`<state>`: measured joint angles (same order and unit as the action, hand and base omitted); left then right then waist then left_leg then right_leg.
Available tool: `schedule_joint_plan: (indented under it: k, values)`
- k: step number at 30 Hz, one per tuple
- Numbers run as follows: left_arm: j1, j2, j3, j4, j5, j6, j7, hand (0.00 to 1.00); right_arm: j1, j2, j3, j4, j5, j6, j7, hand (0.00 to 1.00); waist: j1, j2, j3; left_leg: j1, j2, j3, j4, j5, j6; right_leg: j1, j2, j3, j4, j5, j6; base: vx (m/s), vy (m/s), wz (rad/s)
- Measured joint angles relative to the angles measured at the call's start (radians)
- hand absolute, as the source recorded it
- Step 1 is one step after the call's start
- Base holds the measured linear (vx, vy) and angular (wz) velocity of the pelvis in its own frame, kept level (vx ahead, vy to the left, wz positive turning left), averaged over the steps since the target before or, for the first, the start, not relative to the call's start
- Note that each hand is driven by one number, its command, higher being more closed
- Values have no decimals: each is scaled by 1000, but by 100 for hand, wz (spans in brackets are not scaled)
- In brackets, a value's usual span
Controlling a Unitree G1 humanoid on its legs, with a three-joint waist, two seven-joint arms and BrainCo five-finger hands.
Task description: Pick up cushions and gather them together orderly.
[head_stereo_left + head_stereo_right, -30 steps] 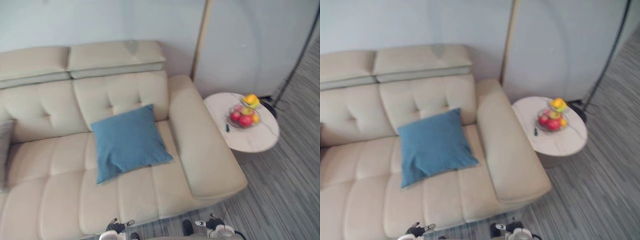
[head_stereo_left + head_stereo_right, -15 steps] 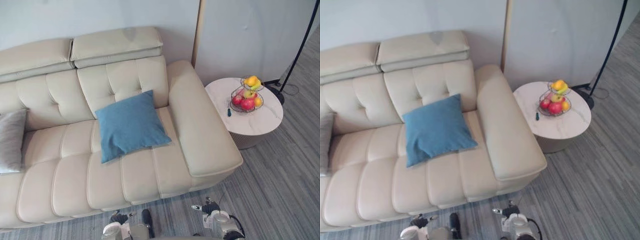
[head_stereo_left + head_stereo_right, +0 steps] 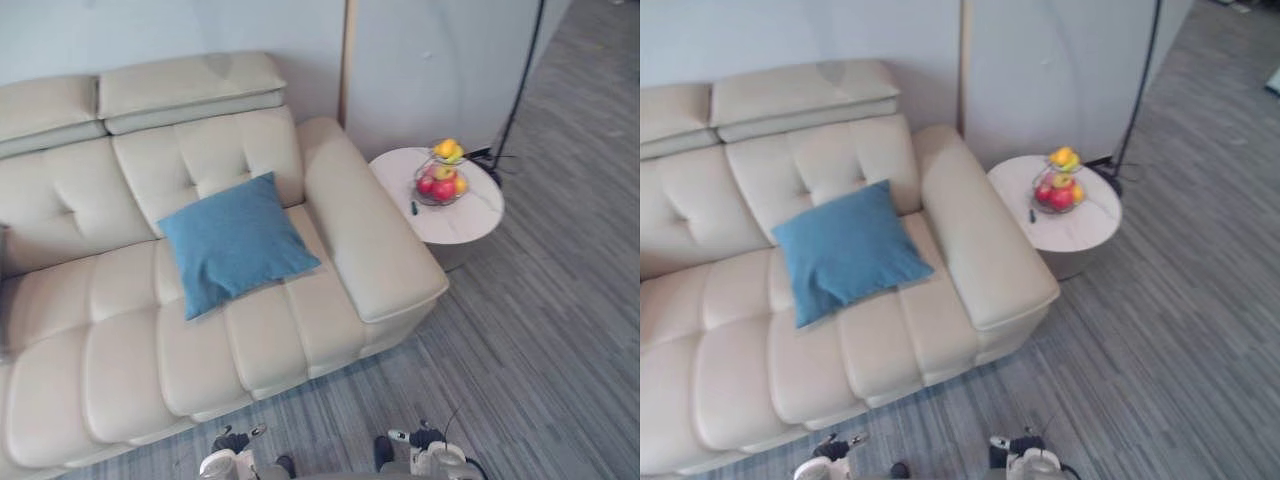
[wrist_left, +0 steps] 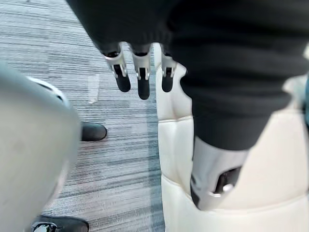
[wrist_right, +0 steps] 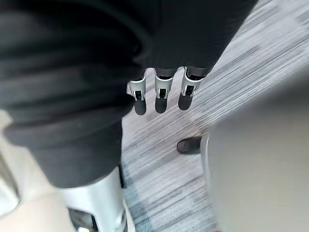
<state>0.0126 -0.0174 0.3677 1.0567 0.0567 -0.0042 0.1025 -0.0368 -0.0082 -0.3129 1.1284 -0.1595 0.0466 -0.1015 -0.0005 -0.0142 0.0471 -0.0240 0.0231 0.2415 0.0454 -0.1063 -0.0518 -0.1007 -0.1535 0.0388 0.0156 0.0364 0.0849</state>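
Observation:
A blue square cushion [image 3: 235, 242] lies tilted on the seat of a cream leather sofa [image 3: 120, 350], leaning against the tufted backrest near the sofa's right arm. Both my hands hang low, well short of the cushion and empty. My left hand [image 4: 140, 77] hangs with straight fingers over the grey carpet beside the sofa's front edge, and it also peeks in at the lower edge of the left eye view as my left hand [image 3: 228, 462]. My right hand [image 5: 161, 94] hangs the same way over the carpet, also seen as my right hand [image 3: 432, 460].
A round white side table [image 3: 470, 215] stands right of the sofa's arm, carrying a wire basket of fruit [image 3: 441, 178]. A floor lamp pole [image 3: 520, 80] rises behind it against the pale wall. Grey striped carpet [image 3: 540, 330] spreads to the right and in front.
The camera has swung to the right, so the whole scene sits further left in the picture and the grey cushion at the sofa's left end has gone out of frame. Both hands stay low.

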Motion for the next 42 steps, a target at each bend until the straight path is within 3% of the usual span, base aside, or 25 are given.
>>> schedule_joint_plan:
  k: [5, 8, 10, 12, 13, 14, 15, 16, 18, 21, 22, 24, 25, 26, 27, 28, 30, 32, 34, 35, 37, 38, 40, 42]
  values:
    - [1, -7, 7, 17, 0, 0, 1, 0, 0, -6, 12, -3, 0, 2, 2, 0, 0, 12, -1, 49, -4, 42, -62, 24, -7, -4, 16, 37, 7, 0, 1, -22, 3, -24]
    - [3, -12, 32, 22, 0, 0, 1, 0, -1, -12, 22, -6, 1, 2, 3, 0, 2, 19, -5, 67, 20, 98, -59, 11, -26, -24, 48, 74, 9, 6, -3, 43, -45, -58]
    - [2, -14, 52, 26, 0, 0, 1, 0, -7, -10, 22, -9, 1, 2, 4, 0, 5, 22, -7, 67, 45, 142, -53, 0, -36, -55, 81, 27, -11, 57, -43, 45, -68, -112]
    - [3, -12, 84, 39, 0, 1, -1, 0, -23, 0, 20, -12, 2, 1, 6, 0, 12, 22, -9, 57, 66, 173, -21, -23, -25, -60, 121, -107, -91, 133, -128, 80, -104, -168]
    - [4, -8, 86, 43, 0, 1, -3, 0, -37, -2, -1, -10, 3, 2, 10, 0, 16, 29, -5, 55, 78, 207, 2, -28, -24, -60, 125, -248, -111, 94, -201, 102, -168, -173]
    - [3, -16, 79, 51, 0, 4, -9, 0, -41, -27, -31, -10, 3, 1, 12, 0, 4, 55, -5, 64, 87, 229, 14, -28, -23, -47, 109, -388, -106, 51, -237, 94, -133, -138]
    - [3, -16, 76, 52, 0, 3, -11, 0, -34, -36, -41, -6, 3, 2, 12, 0, 4, 61, -6, 69, 86, 231, 19, -28, -23, -41, 102, -428, -108, 52, -238, 117, -84, -94]
    - [6, -14, 73, 53, 0, 3, -14, 0, -24, -48, -53, 6, 3, 2, 12, 0, 6, 60, -6, 80, 83, 226, 33, -31, -27, -36, 95, -432, -110, 86, -205, 106, -35, -65]
    - [15, -6, 45, 57, 0, 4, -17, 0, -15, -67, -72, 23, 2, 2, 13, 0, 7, 66, -10, 97, 86, 209, 36, -35, -31, -44, 111, -357, -109, 91, -130, 130, -101, -98]
    - [18, -6, 25, 68, 1, 8, -19, 0, -5, -87, -108, 30, 3, 3, 11, 0, -1, 90, -11, 125, 114, 203, 76, -37, -37, -37, 143, -310, -109, 58, -127, 135, -122, -76]
    - [17, -5, 25, 70, 2, 9, -19, 0, 4, -87, -116, 32, 4, 4, 11, 0, -7, 87, -7, 113, 142, 204, 175, -51, -59, -15, 152, -297, -107, 45, -128, 161, -140, -53]
    - [22, -2, 27, 63, 3, 9, -22, 0, 16, -87, -112, 32, 6, 3, 9, 0, -10, 79, -2, 40, 204, 188, 436, -52, -60, 15, 172, -251, -106, 33, -137, 150, -128, -68]
    - [30, 0, 31, 52, 1, 6, -24, 0, 11, -95, -88, 29, 7, 3, 6, 0, -1, 85, -1, -58, 241, 118, 661, -6, 1, 27, 197, -177, -89, 27, -157, 227, -28, -159]
    - [32, 0, 33, 52, -1, 0, -25, 0, -22, -111, -63, 31, 7, 3, 4, 0, 25, 93, 9, -105, 208, 29, 734, -86, -23, 27, 206, -85, -74, 21, -166, 214, 37, -189]
    - [29, 1, 33, 47, 1, -2, -26, 0, -41, -111, -62, 39, 7, 3, 4, 0, 31, 94, 15, -126, 173, 0, 728, -143, -16, 29, 208, -37, -74, 21, -172, 213, 130, -215]
    - [30, 1, 21, 31, 1, -1, -29, 0, -62, -116, -69, 49, 7, 4, 3, 0, 33, 90, 23, -183, 104, -55, 684, -205, 26, 32, 204, 47, -71, 25, -187, 120, 96, -172]
    - [28, -8, 9, -8, 0, 0, -33, 0, -76, -111, -73, 23, 7, 8, 1, 0, 52, 96, 39, -269, 31, -153, 600, -220, 33, 33, 213, 150, -50, 14, -191, 115, 121, -172]
    - [20, -29, 42, -40, 0, 2, -43, 0, -85, -99, -72, 17, 7, 15, 1, 0, 69, 110, 58, -327, 3, -248, 522, -211, 33, 30, 234, 240, -35, 4, -180, 91, 179, -177]
    - [16, -49, 92, -47, 0, 12, -45, 0, -71, -73, -75, -14, 9, 24, 1, 0, 73, 127, 59, -336, 6, -354, 416, -189, 30, 29, 267, 311, -36, -6, -165, 110, 295, -197]
    - [22, -54, 115, -45, 1, 21, -47, 0, -59, -60, -73, -24, 9, 24, 1, 0, 76, 147, 49, -323, 41, -362, 391, -136, 4, 31, 294, 348, -37, -11, -156, 210, 404, -215]
    - [18, -48, 126, -50, 2, 31, -47, 0, -28, -14, -66, -53, 10, 30, 2, 0, 83, 121, 38, -314, 67, -274, 365, -95, 12, -8, 273, 300, 38, -34, -93, 248, 312, -163]
    - [6, -43, 125, -56, 3, 39, -47, 0, -11, 3, -63, -65, 12, 32, 2, 0, 86, 95, 27, -288, 71, -207, 330, -83, 24, -52, 244, 209, 133, -88, -54, 246, 206, -120]
    - [0, -53, 124, -64, 3, 39, -48, 0, -6, 3, -54, -85, 18, 33, 2, 0, 94, 87, 21, -228, 72, -110, 261, -64, 44, -76, 205, 81, 228, -129, -34, 253, 167, -127]
    - [1, -58, 122, -53, 3, 38, -47, 0, -8, 2, -56, -82, 27, 23, 4, 0, 92, 101, 14, -171, 81, 0, 215, -60, 53, -73, 164, -76, 272, -158, -43, 247, 119, -140]
